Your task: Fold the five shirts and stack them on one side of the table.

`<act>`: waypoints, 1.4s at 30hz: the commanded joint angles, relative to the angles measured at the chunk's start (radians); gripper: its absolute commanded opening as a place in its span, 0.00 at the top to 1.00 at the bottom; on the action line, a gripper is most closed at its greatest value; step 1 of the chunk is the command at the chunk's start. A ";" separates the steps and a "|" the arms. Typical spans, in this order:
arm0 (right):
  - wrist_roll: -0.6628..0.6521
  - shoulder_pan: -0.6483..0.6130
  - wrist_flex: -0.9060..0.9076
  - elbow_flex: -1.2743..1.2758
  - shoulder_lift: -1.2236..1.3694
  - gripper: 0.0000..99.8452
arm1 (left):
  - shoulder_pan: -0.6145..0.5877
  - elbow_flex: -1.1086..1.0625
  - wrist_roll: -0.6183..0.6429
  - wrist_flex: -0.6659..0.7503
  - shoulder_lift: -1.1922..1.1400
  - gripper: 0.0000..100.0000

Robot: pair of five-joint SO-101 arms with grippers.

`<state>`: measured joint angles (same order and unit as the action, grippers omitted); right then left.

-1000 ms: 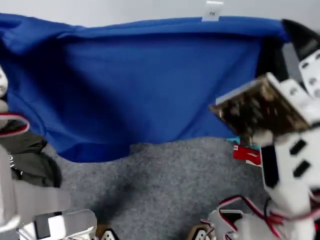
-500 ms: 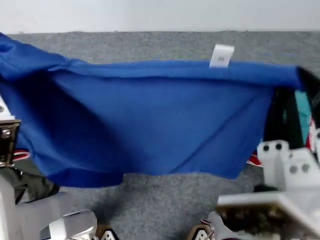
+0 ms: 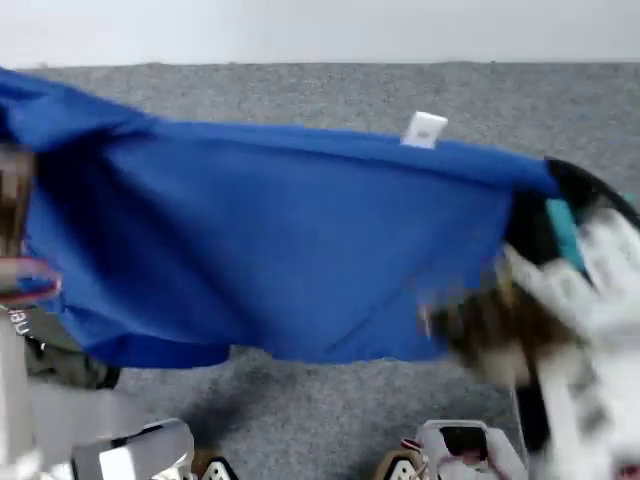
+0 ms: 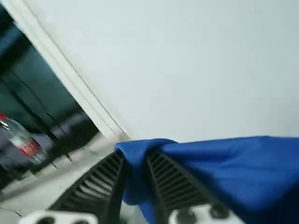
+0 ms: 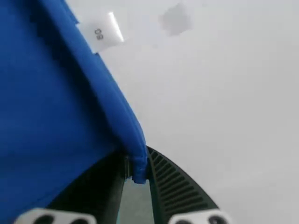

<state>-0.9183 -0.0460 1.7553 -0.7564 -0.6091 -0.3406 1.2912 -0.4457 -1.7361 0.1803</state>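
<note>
Both jaws clamp blue shirt [image 3: 280, 260] stretched over grey table [image 3: 320, 90].

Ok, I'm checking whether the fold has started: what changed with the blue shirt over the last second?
The blue shirt, stretched between the left gripper and right gripper, shifted toward the robot's side. Its top hem and white tag came down the high view, baring grey table beyond. Nothing was let go; both grippers stay shut on its ends.

Brightly, evenly lit from overhead. Soft shadow on the surface [image 3: 330, 420] beneath the blue shirt [image 3: 280, 250] (darkest just under its hem). Washed pale white beyond the left gripper [image 4: 134, 161] and the right gripper [image 5: 136, 163].
</note>
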 commanded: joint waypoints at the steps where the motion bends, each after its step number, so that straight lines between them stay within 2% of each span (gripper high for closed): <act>1: 0.011 0.007 -0.027 0.290 0.019 0.99 | 0.005 -0.295 -0.014 -0.008 0.003 0.99; 5: 0.005 0.008 -0.248 0.614 0.018 0.99 | 0.046 -0.645 -0.071 0.106 0.003 0.99; 9: 0.003 0.010 -0.567 0.907 0.019 0.99 | 0.089 -0.915 -0.066 0.345 0.003 0.99; 14: -0.006 0.007 -0.935 1.162 0.022 0.99 | 0.135 -1.171 -0.066 0.658 0.002 0.99; 18: -0.054 0.007 -1.161 1.287 0.042 0.99 | 0.149 -1.311 -0.064 0.835 -0.017 0.99; 26: -0.075 0.007 -1.540 1.297 0.229 0.99 | 0.143 -1.280 -0.064 0.988 -0.210 0.99; 30: -0.157 0.008 -1.733 1.297 0.349 0.99 | 0.143 -1.187 -0.018 1.049 -0.310 0.99; 33: -0.158 0.013 -1.877 1.297 0.421 0.99 | 0.143 -1.084 0.023 1.054 -0.387 0.99; 37: -0.158 0.008 -1.962 1.297 0.486 0.99 | 0.141 -0.946 0.054 1.054 -0.491 0.99; 42: -0.158 -0.008 -1.962 1.297 0.536 0.99 | 0.123 -0.842 0.057 1.049 -0.575 0.99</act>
<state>-1.0671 -0.0476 -0.1811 0.5570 -0.0767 -0.1979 0.3629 -0.3997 -0.7066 -0.3874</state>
